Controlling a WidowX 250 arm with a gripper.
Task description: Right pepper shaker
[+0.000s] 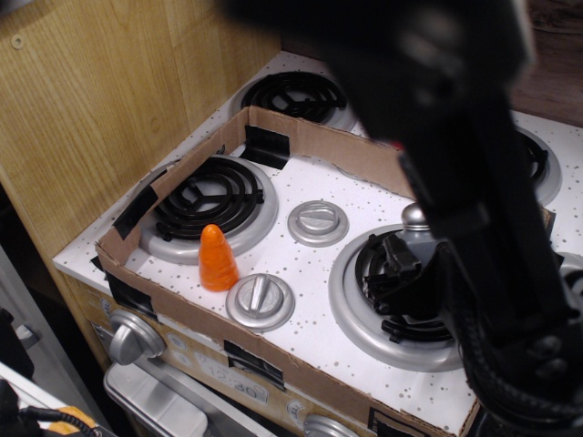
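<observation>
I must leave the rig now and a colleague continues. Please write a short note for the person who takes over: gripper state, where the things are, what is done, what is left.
Gripper: low over the front right burner, at the pepper shaker; the arm hides most of it, so open or shut is unclear.
Pepper shaker: on that burner, only its silver top shows; upright or not cannot be judged.
Orange cone: standing by the left burner, untouched.
Done: arm reached the shaker.
Left: confirm the shaker stands upright, then release and retract.

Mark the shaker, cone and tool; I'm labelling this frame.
shaker (414, 217), camera view, rounded silver top.
cone (217, 259), camera view, mid-body.
tool (401, 273), camera view, dark clamp at the shaker.
</observation>
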